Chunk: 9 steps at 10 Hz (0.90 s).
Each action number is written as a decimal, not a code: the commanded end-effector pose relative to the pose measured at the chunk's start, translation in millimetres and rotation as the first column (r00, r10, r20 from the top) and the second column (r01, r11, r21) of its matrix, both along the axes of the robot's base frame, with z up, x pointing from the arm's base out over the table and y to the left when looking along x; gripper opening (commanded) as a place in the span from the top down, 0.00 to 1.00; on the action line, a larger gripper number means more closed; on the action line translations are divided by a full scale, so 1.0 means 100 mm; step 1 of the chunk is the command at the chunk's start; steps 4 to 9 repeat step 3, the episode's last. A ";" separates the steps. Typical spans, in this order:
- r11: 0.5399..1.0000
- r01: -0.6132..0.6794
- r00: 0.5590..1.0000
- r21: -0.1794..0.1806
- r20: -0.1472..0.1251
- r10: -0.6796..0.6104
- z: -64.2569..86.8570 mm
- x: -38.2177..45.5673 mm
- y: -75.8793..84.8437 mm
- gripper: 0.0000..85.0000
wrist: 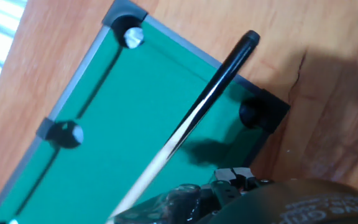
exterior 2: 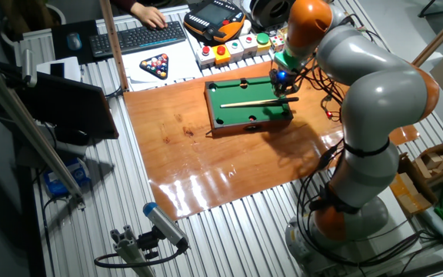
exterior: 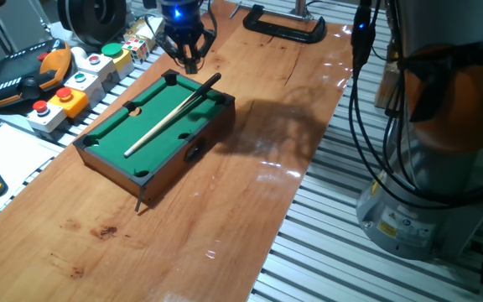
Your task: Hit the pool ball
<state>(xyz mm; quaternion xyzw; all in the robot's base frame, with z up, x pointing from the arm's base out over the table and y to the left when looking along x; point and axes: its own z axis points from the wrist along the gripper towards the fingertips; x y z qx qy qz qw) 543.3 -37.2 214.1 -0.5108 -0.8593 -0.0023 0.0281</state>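
A small pool table [exterior: 107, 134] with green felt and a wooden frame stands on the wooden board. A cue stick [exterior: 170, 117] lies diagonally on the felt, its black butt [wrist: 238, 53] sticking out over the short far rail. In the hand view light shows through the empty corner pocket, left of the butt. My gripper [exterior: 192, 62] hangs just above that far end of the table, close to the cue butt. Its fingers look drawn together and hold nothing. The other fixed view shows the gripper [exterior 2: 284, 80] over the table's right end [exterior 2: 283, 115].
Button boxes [exterior: 74, 84] and a teach pendant [exterior: 23, 75] lie left of the table. A racked triangle of pool balls [exterior 2: 158, 65] sits on paper left of it. A black clamp [exterior: 283, 27] grips the board's far edge. The robot base [exterior: 426, 168] stands at the right.
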 end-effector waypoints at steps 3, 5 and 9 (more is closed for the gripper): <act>0.989 -0.149 0.989 -0.004 -0.014 0.149 0.00 -0.009 0.00 0.99; 0.989 -0.149 0.989 -0.004 -0.014 0.149 0.00 -0.009 0.00 0.99; 0.989 -0.149 0.989 -0.004 -0.014 0.149 0.00 -0.009 0.00 0.99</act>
